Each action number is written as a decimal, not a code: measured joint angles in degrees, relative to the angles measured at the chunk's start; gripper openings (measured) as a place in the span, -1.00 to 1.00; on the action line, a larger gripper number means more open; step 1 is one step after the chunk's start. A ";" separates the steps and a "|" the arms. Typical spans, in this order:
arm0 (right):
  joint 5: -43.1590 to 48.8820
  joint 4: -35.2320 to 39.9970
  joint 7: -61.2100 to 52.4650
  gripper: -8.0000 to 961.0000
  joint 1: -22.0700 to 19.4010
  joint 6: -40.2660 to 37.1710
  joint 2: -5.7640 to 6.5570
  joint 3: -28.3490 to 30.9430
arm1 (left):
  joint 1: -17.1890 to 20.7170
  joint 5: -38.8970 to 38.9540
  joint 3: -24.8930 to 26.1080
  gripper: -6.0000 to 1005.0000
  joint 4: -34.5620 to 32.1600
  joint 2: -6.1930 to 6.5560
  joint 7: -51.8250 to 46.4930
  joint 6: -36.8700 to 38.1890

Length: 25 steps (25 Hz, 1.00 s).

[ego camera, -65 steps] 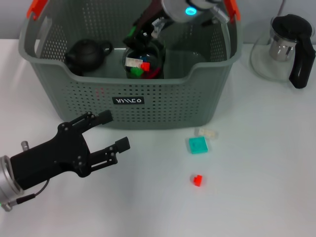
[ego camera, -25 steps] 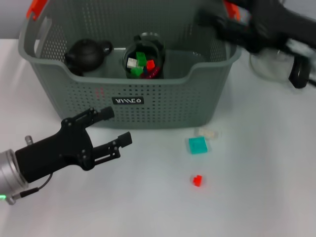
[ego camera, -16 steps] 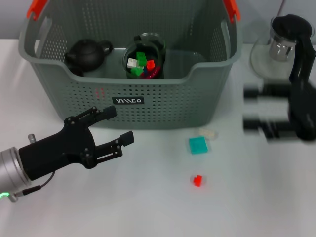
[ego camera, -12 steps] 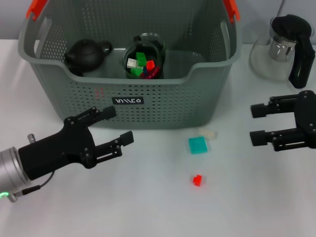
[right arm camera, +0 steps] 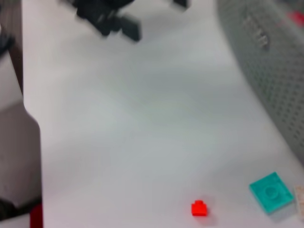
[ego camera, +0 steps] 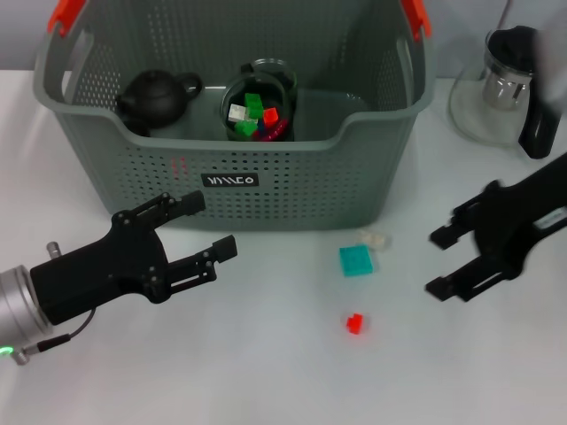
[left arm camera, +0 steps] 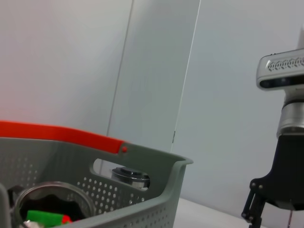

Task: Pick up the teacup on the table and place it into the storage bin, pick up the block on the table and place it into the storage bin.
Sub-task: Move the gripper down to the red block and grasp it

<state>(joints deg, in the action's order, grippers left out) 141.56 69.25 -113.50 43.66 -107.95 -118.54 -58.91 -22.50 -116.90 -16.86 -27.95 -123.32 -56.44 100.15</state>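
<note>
Scanning from my left, I see the left claw [ego camera: 205, 227] parted over the counter [ego camera: 266, 372] before the storage bin [ego camera: 232, 181]; the teacup [ego camera: 258, 108] sits inside, the red block [ego camera: 354, 323] lies on the counter, and the right claw [ego camera: 440, 263] is spread wide, empty.

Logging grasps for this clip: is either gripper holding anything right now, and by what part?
Nothing is held. The left gripper is open and empty in front of the bin; the right gripper is open and empty over the table, right of the teal block.
</note>
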 joint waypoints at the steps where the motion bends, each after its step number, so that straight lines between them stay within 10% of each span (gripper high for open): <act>1: 1.49 -0.18 0.05 0.59 0.78 0.83 -0.72 -1.34 | 0.00 0.00 0.00 0.62 0.00 0.00 0.00 0.00; 25: -0.80 -14.08 -6.81 0.59 4.51 17.52 -2.22 -23.24 | 2.51 -10.79 -0.13 0.62 -4.62 0.70 2.46 5.63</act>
<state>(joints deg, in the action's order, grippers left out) 140.76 55.17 -120.31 48.17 -90.43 -120.76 -82.15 -19.99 -127.69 -16.99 -32.58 -122.62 -53.98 105.78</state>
